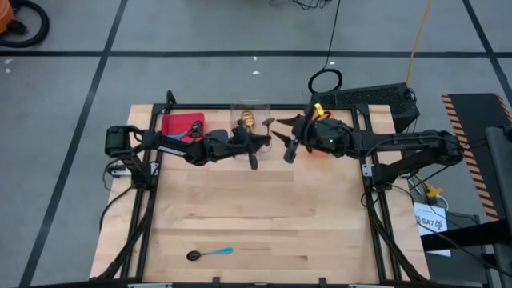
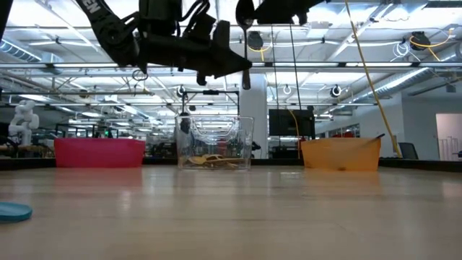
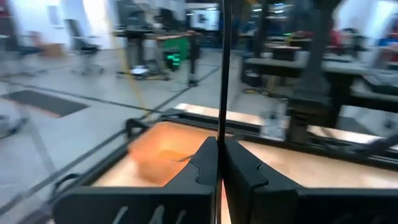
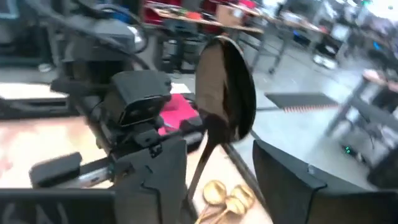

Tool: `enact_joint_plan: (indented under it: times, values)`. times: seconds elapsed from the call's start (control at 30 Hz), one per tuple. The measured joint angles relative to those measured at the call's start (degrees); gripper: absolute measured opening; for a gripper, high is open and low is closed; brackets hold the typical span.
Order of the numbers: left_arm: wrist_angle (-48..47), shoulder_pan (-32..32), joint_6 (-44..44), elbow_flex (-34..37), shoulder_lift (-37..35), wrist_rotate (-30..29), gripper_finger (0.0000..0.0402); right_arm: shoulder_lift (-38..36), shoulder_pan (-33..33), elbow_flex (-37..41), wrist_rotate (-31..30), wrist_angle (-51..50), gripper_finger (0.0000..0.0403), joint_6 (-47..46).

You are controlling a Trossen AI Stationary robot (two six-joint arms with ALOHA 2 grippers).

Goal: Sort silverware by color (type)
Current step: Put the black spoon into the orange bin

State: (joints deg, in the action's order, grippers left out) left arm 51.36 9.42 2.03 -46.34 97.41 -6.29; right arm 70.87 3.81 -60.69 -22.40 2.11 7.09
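Note:
A dark metal spoon (image 4: pixel 225 87) is held in the air between my two grippers, over the table's far middle, bowl uppermost. From the left wrist it shows edge-on as a thin dark line (image 3: pixel 222 74). My left gripper (image 1: pixel 254 158) is shut on its handle. My right gripper (image 1: pixel 290 150) is open. Its fingers (image 4: pixel 155 180) stand on either side of the handle, which runs close to one of them; I cannot tell whether they touch. A blue-handled spoon (image 1: pixel 210 254) lies flat near the table's front edge. My left gripper pinches the dark spoon's slim handle (image 3: pixel 222 134) between its two shut fingers (image 3: pixel 249 180). The arm reaches in from the table's left. The spoon rises straight out of the fingertips and is lifted clear of the table.
Three bins stand along the far edge. The red bin (image 1: pixel 180 122) at the left holds blue-handled silverware. The clear bin (image 2: pixel 214 142) in the middle holds gold spoons (image 4: pixel 224 196). The orange bin (image 2: pixel 341 154) is at the right, partly under my right arm. Bare wood lies toward the near edge.

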Motion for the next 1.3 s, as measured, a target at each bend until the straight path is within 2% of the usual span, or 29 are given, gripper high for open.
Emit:
enact_joint_plan:
  times: [0.23, 0.37, 0.47, 0.67, 0.8, 1.07, 1.3]
  values:
    - [-0.6, -0.6, -1.9, 0.0, 0.0, -6.8, 0.0009, 0.6, 0.0, 0.3, -6.2, 0.0, 0.0176, -17.6]
    - [-0.7, -1.1, -3.4, 0.0, 0.0, -7.5, 0.0009, 5.5, -1.1, 1.5, -7.9, 4.3, 0.0167, -23.9]
    - [-0.6, -1.2, -4.2, 0.0, 0.0, -7.6, 0.0009, 10.0, -2.2, 1.5, -13.3, 8.5, 0.0162, -25.6]
    - [-0.6, -1.2, -5.0, 0.0, 0.0, -7.5, 0.0009, 14.7, -4.0, 1.5, -21.2, 18.9, 0.0155, -21.7]
    - [-0.5, -0.9, -4.9, 0.0, 0.0, -7.5, 0.0009, 14.9, -4.9, 1.5, -26.7, 21.2, 0.0147, -18.7]
    - [1.4, -0.2, -4.8, 0.0, 0.0, -7.4, 0.0009, 15.0, -4.5, 1.4, -26.8, 23.2, 0.0106, -14.9]
    - [2.3, -0.4, -4.7, -0.9, 0.0, -7.5, 0.0009, 15.0, -4.1, 1.4, -25.2, 24.9, 0.0049, -9.2]
